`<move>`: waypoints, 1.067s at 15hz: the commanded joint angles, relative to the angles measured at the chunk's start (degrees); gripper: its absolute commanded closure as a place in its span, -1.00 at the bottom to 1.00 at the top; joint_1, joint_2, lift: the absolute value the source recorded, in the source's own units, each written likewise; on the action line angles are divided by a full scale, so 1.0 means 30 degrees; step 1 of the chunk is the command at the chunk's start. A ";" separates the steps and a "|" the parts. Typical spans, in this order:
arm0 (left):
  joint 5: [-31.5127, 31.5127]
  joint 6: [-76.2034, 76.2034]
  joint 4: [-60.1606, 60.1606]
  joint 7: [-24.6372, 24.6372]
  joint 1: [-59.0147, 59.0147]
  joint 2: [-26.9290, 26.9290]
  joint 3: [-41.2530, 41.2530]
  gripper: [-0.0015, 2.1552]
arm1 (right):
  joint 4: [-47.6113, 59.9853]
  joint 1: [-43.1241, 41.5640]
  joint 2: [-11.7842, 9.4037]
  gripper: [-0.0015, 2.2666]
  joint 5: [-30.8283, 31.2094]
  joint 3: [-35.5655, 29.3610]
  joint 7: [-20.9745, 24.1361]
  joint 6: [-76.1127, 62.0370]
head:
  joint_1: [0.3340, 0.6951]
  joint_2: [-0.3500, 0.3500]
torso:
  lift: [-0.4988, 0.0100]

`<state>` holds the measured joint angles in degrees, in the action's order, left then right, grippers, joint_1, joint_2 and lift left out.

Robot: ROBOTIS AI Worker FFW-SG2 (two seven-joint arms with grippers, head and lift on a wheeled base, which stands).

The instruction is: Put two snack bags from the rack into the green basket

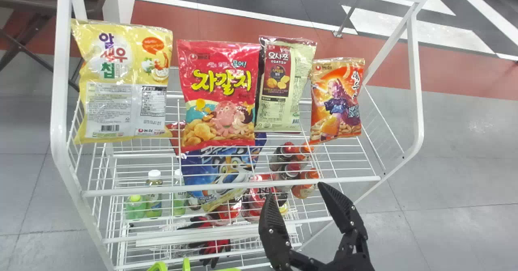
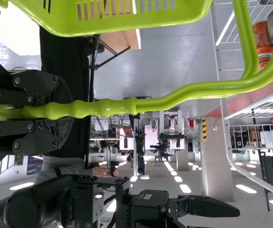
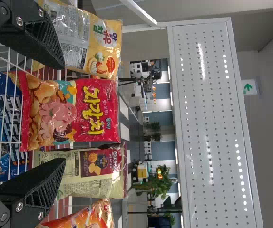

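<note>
Right gripper (image 1: 296,190): fingers wide apart, empty; red snack bag (image 1: 218,89) stands ahead of it. Left gripper (image 2: 64,111) clamps green basket (image 2: 127,28) by its handle (image 2: 174,97). Advance level, straddle the red bag's sides clear of cream snack bag (image 1: 293,89), close gently, lift off wire shelf (image 1: 121,191).

Lab-like hall: equipment (image 2: 171,136), snack rack (image 1: 60,81) (shop-style).

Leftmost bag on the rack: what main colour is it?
The bag is mostly yellow, clearest in the head view.
</note>
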<state>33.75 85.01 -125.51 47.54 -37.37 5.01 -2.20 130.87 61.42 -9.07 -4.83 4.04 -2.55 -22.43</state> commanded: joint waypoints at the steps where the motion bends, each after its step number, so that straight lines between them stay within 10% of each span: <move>1: 0.0000 -0.0049 0.0029 0.0001 0.0005 0.0000 0.0000 0.98 | -0.0117 -0.0609 0.0034 -0.88 0.0029 0.0000 -0.0030 0.0373 | 1.00 -1.00 | 0.93; 16: -0.0234 0.0068 0.0761 -0.0028 0.0444 0.0117 -0.0322 0.98 | -0.6152 -1.4290 0.0386 -0.88 -0.0176 0.1934 -0.0206 1.1623 | 1.00 -1.00 | 0.93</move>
<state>33.05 85.11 -123.23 47.46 -36.14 5.31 -3.12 113.43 20.47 -7.91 -5.29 9.30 -3.16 11.89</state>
